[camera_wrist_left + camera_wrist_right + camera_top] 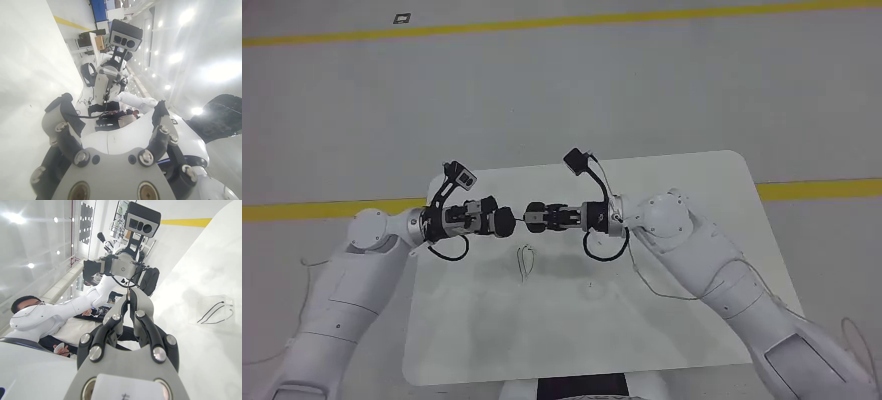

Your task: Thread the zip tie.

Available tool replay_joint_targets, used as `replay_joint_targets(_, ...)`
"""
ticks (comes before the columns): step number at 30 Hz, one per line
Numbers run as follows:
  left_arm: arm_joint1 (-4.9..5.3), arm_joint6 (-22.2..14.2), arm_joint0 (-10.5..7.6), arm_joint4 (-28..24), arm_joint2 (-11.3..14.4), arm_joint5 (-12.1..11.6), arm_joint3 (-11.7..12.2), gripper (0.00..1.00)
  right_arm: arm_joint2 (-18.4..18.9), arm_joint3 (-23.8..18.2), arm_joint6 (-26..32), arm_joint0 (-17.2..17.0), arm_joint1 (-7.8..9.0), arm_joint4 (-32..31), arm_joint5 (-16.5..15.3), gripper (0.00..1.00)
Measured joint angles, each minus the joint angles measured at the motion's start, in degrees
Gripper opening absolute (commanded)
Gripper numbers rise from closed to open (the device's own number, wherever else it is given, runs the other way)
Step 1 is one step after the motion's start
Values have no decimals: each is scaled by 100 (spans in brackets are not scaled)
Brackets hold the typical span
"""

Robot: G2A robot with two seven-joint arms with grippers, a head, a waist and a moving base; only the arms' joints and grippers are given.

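My right gripper [534, 215] [128, 294] hangs above the middle of the white table [682, 300], shut on a thin black zip tie [516, 214]. The zip tie [85, 116] sticks out towards my left gripper [500, 222] [112, 106], which faces it a short gap away. The left gripper's fingers [64, 111] are spread wide, so it is open. The tie's free end lies against one of those black pads. Whether the pad bears on it I cannot tell.
Spare black zip ties [213, 311] [526, 258] lie on a clear sheet on the table, just below the two grippers. A small dark speck [590, 285] marks the tabletop nearer the front. A yellow floor line [542, 22] runs behind the table.
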Motion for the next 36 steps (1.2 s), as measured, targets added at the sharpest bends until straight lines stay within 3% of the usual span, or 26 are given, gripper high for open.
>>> replay_joint_targets(5, 0, 4, 0, 3, -1, -1, 1, 100, 8, -22, -19, -20, 1, 5, -13, 0)
replay_joint_targets(16, 0, 4, 0, 3, -1, -1, 1, 100, 310, -244, 38, -339, 42, 558, -428, 0)
replay_joint_targets(22, 0, 4, 0, 3, -1, -1, 1, 100, 94, -100, 513, -251, -6, 811, -265, 0)
replay_joint_targets(32, 0, 21, 6, 15, 2, 6, -10, 100, -89, 138, 435, -102, -86, 850, -182, 0)
replay_joint_targets(36, 5, 258, 87, 108, -13, 61, -150, 100, -33, 51, 222, -223, -73, 747, -158, 0)
